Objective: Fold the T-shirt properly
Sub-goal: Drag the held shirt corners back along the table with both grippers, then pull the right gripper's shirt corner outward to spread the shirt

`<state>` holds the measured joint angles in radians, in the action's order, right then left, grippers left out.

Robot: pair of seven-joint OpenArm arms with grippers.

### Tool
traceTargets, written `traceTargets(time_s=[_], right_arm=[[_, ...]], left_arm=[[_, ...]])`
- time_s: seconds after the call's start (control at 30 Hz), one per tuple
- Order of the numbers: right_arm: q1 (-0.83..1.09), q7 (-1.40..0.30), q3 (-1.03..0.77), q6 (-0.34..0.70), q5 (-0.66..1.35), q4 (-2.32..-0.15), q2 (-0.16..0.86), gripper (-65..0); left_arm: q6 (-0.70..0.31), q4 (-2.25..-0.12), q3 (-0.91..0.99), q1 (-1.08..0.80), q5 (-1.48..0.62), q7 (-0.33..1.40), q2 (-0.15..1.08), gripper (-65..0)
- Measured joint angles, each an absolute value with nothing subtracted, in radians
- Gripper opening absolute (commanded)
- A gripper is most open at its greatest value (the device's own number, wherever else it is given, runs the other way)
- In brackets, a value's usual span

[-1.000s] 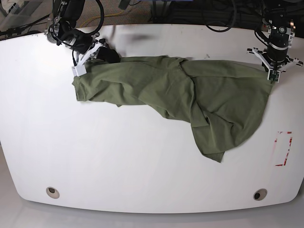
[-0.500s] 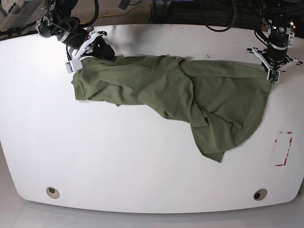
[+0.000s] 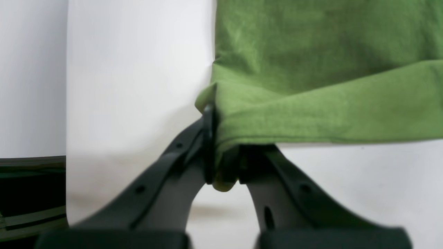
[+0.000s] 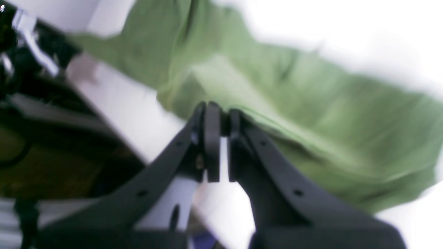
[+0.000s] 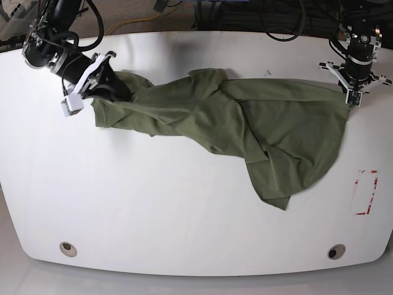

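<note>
White worktop (image 5: 184,233), rounded corners, cables beyond its far edge. T-shirt (image 5: 245,123) lies crumpled along the far half, one lobe trailing toward the near right. Left gripper (image 3: 225,162), at the far right edge, is clamped on a folded hem corner of the cloth. Right gripper (image 4: 219,138), near the far left corner, has its jaws pressed together with the garment's edge pinched at the tips; this view is blurred. Likely reason for the hold: two opposite ends gripped so the fabric can be drawn taut and spread flat before folding.
</note>
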<state>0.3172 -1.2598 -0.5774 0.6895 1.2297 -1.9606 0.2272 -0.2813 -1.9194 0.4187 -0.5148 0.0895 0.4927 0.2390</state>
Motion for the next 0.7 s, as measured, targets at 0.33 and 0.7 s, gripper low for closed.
traceTargets(time_s=[0.33, 0.7], right_arm=[[0.038, -1.268, -0.574, 0.699, 1.158, -1.727, 0.311, -65.0], [-0.411, -1.262, -0.510, 0.690, 1.037, -1.258, 0.387, -65.0]], left_arm=[[-0.281, -1.920, 0.421, -0.510, 0.089, 0.493, 0.239, -65.0], [-0.284, -1.922, 0.367, -0.494, 0.192, 0.492, 0.236, -65.0]])
